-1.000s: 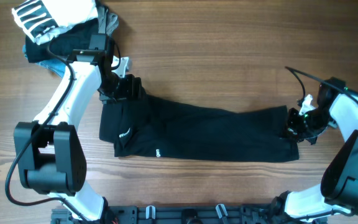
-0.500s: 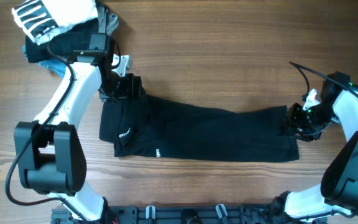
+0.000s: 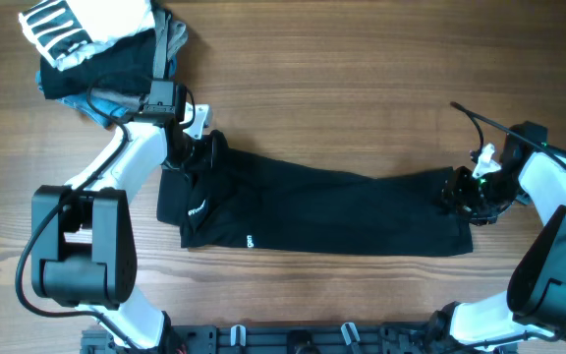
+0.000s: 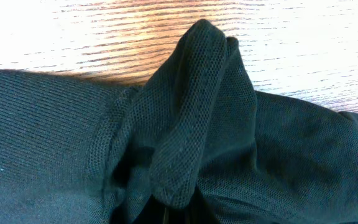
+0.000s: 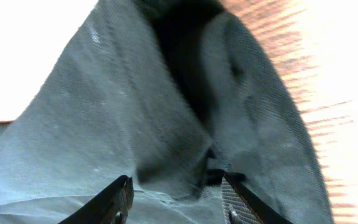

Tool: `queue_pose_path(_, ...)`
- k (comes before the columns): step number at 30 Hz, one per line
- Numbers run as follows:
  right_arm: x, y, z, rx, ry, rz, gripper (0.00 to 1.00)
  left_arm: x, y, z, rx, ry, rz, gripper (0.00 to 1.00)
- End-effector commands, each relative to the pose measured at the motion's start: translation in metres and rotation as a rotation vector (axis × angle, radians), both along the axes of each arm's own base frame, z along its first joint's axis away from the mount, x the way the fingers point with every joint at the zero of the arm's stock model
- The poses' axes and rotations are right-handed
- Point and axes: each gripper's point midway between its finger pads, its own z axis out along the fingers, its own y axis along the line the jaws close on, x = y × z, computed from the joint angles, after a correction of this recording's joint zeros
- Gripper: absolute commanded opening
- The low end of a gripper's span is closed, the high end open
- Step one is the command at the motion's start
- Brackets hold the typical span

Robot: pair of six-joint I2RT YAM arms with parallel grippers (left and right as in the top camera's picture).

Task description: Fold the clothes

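Observation:
The clothes [image 3: 332, 211] are a black T-shirt lying as a long folded strip across the wooden table. My left gripper [image 3: 197, 152] sits on its upper left corner. In the left wrist view a pinched ridge of black fabric [image 4: 191, 124] rises from the bottom edge and hides the fingers, so the gripper is shut on it. My right gripper [image 3: 460, 194] is at the strip's right end. In the right wrist view its gripper [image 5: 176, 202] is open, its fingers [image 5: 120, 200] apart, with a loose fold of the shirt [image 5: 135, 112] bunched between them.
A pile of white-striped, grey and blue garments [image 3: 96, 44] lies at the far left corner, just behind the left arm. Bare wooden table [image 3: 362, 79] lies beyond the shirt. A black rail [image 3: 293, 339] runs along the front edge.
My left gripper has dropped onto the shirt's upper left corner and shut on the fabric. My right gripper has gone from shut to open at the shirt's right end.

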Motion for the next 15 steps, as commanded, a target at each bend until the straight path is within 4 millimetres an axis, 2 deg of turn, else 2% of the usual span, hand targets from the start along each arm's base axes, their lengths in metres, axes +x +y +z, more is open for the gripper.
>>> queue_pose_path(1,0.007,0.008,0.005,0.050,-0.044,-0.019,0.46,-0.001,0.005,-0.002,0.019,0.002,0.000,0.04)
queue_pose_path(3,0.006,0.008,0.005,0.052,-0.038,-0.022,0.34,-0.001,0.005,-0.002,0.020,0.002,0.001,0.04)
queue_pose_path(5,0.004,0.009,0.005,0.053,-0.030,-0.021,0.29,-0.001,0.005,-0.002,0.020,0.002,0.001,0.04)
queue_pose_path(6,0.003,0.007,0.004,0.045,-0.026,-0.021,0.29,-0.001,0.005,-0.002,0.020,0.002,0.001,0.04)
queue_pose_path(7,0.003,0.006,0.003,0.034,-0.021,-0.020,0.37,-0.001,0.005,-0.002,0.020,0.002,0.001,0.04)
queue_pose_path(8,0.001,0.004,0.002,0.024,-0.014,-0.019,0.40,-0.001,0.005,-0.002,0.020,0.002,0.002,0.04)
queue_pose_path(10,0.000,0.004,0.002,0.024,-0.010,-0.019,0.13,-0.001,0.006,-0.002,0.020,0.001,0.002,0.04)
queue_pose_path(11,0.001,0.004,0.002,0.021,-0.014,-0.016,0.04,-0.001,0.006,-0.002,0.020,0.002,0.002,0.04)
queue_pose_path(12,0.000,0.001,0.002,0.008,-0.008,-0.018,0.04,-0.001,0.006,-0.002,0.020,0.003,0.003,0.04)
queue_pose_path(15,-0.025,-0.043,0.007,-0.219,0.177,-0.171,0.04,0.000,0.009,-0.002,0.020,0.002,0.012,0.04)
